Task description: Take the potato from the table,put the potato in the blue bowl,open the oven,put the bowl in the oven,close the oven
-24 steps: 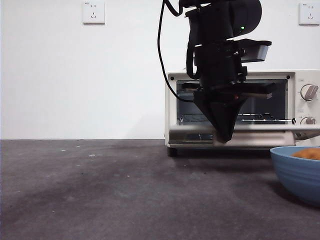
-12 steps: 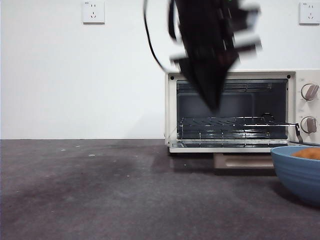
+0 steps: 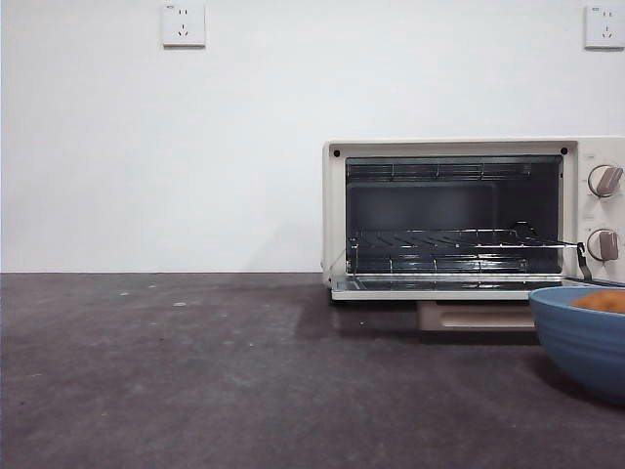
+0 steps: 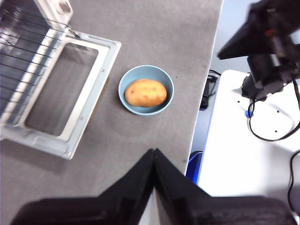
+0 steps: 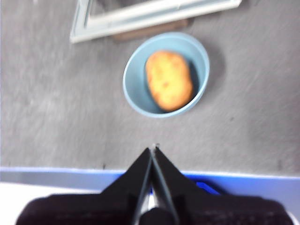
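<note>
The oven (image 3: 473, 217) stands at the right with its door (image 3: 439, 289) folded down flat and its wire rack (image 3: 459, 239) bare. The blue bowl (image 3: 582, 338) sits in front of it at the right edge, holding the potato (image 3: 602, 301). From high above, the left wrist view shows the open door (image 4: 61, 105) and the bowl (image 4: 146, 89) with the potato (image 4: 145, 93); my left gripper (image 4: 153, 152) is shut and holds nothing. My right gripper (image 5: 153, 151), also shut and holding nothing, hangs above the table's edge, near the bowl (image 5: 166, 74) and potato (image 5: 169, 79).
The dark grey table (image 3: 195, 371) stretches left of the oven. Two wall sockets (image 3: 184, 23) sit high on the white wall. Beyond the table's edge is a white stand (image 4: 243, 140) with cables, and the other arm (image 4: 269, 42) rises over it.
The dark arm that hung in front of the oven door has lifted up and out of the front view. The door went from partly raised to fully flat.
</note>
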Robot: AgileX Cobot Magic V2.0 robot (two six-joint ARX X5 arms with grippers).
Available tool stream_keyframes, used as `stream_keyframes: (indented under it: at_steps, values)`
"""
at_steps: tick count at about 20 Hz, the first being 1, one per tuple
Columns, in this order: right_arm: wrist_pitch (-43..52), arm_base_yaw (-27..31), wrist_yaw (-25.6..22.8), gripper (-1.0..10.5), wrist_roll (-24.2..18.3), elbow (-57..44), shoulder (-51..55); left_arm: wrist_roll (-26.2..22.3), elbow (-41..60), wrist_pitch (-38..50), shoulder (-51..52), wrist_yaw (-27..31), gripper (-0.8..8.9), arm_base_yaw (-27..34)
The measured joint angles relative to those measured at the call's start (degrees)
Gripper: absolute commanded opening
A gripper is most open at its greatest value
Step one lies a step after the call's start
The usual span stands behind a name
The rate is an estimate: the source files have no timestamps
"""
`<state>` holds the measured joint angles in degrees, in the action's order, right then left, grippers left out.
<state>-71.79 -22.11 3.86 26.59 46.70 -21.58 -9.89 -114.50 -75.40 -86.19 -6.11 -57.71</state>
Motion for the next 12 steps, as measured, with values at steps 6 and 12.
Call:
stream_keyframes:
  at_steps: [6,12]
  values:
    - [2.1,0.0,-0.7,1.7,2.3,0.0,-10.8,4.1,24.5,-0.3,17.9,3.4,-0.06,-0.3]
    - [3.8,0.0,-9.2,1.9,2.2,0.0,-20.3,10.4,37.7,-0.5,33.9,9.6,-0.06,-0.3]
